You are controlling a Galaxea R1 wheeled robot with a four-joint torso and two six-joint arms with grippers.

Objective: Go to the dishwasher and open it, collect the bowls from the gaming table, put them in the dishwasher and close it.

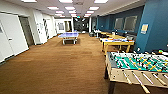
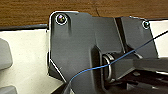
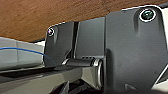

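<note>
In the head view, a long room with brown carpet (image 1: 57, 67) is being looked down. A foosball table (image 1: 138, 67) with a green field is standing close at the right. Beyond it the gaming table (image 1: 117, 42), yellow-sided and white-topped, is being seen against the blue wall (image 1: 152, 25), with small coloured things on its top; the bowls cannot be picked out among them. A table-tennis table (image 1: 68, 35) is standing further down the room, and white doors (image 1: 12, 35) are lining the left wall. The dishwasher is not being met with here.

In the left wrist view, the robot's own dark plate is being shown over a pale surface, with a blue cable (image 2: 100, 68) crossing it and carpet beyond. Whether the left jaws are open or closed cannot be told.

In the right wrist view, the same kind of plate is being shown above carpet. The right jaws' state cannot be told either.

A driving step is judged to be in hand, though toward which goal cannot be settled. Any approach to the gaming table is calling for the foosball table's corner to be cleared first.
</note>
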